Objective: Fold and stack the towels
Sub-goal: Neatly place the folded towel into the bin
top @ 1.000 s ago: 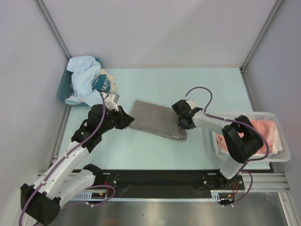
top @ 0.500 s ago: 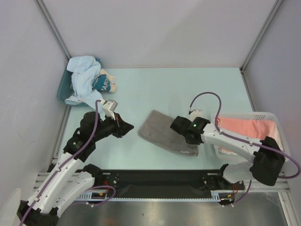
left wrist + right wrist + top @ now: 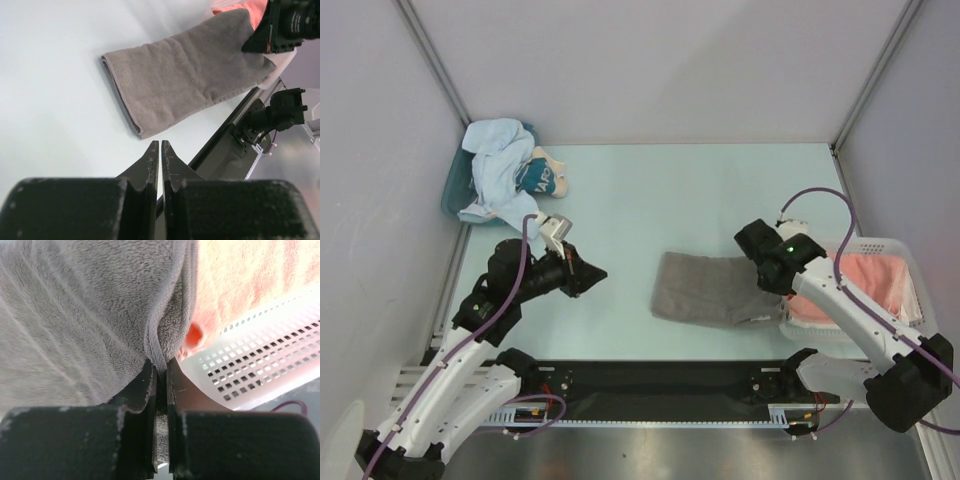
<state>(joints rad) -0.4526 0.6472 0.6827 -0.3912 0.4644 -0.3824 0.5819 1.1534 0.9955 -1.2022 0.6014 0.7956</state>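
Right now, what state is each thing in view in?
grey towel: folded, on the table, right end pinched.
right gripper: fingers shut on the grey towel.
left gripper: fingers shut, empty, clear of the towel.
salmon-pink towel: lying in the white basket.
light blue towel: crumpled, unfolded, over the teal bin.
teal bundle: bunched beside that bin.

- towels in view: 3, so 1 grey towel, 1 salmon-pink towel, 1 light blue towel
- teal bundle with white print: just 1
- containers: 2, 1 white basket and 1 teal bin
- robot arms: 2, left arm and right arm
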